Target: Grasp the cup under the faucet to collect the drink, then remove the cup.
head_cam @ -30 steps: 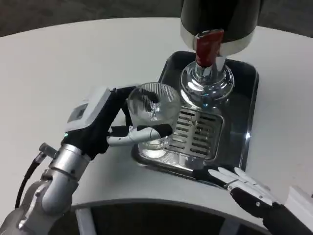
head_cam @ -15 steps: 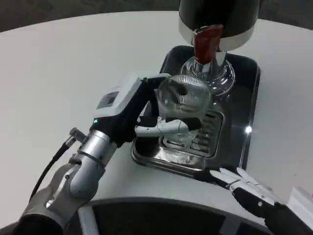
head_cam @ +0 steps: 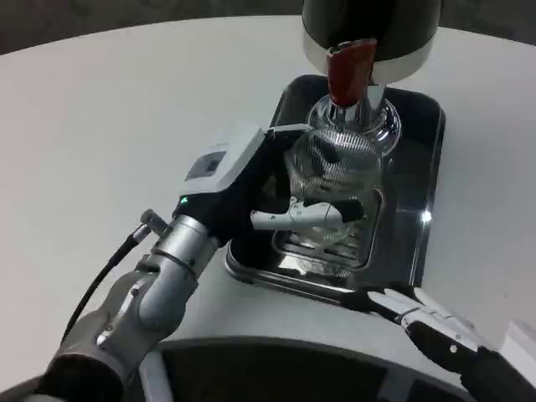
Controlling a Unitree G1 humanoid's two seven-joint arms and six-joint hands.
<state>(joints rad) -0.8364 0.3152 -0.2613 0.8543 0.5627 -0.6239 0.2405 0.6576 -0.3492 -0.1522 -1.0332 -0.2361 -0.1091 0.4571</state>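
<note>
While the left hand's fingers (head_cam: pixel 311 213) wrap the ribbed clear cup (head_cam: pixel 333 180) around its lower half, the left hand (head_cam: pixel 251 188) carries it above the steel drip tray (head_cam: pixel 419 251), just below the red faucet lever (head_cam: pixel 347 69). The glass looks rigid, slick and breakable, so a mid-wall grip seems wise. The right hand (head_cam: pixel 427 322) hovers with fingers loose above the bench (head_cam: pixel 100 126).

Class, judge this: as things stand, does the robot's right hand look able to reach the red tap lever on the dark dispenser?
Probably yes. The right hand hovers open at the near edge of the metal drip tray; the red tap lever faces it, and the left hand holding the ribbed clear glass cup comes from the other side.
</note>
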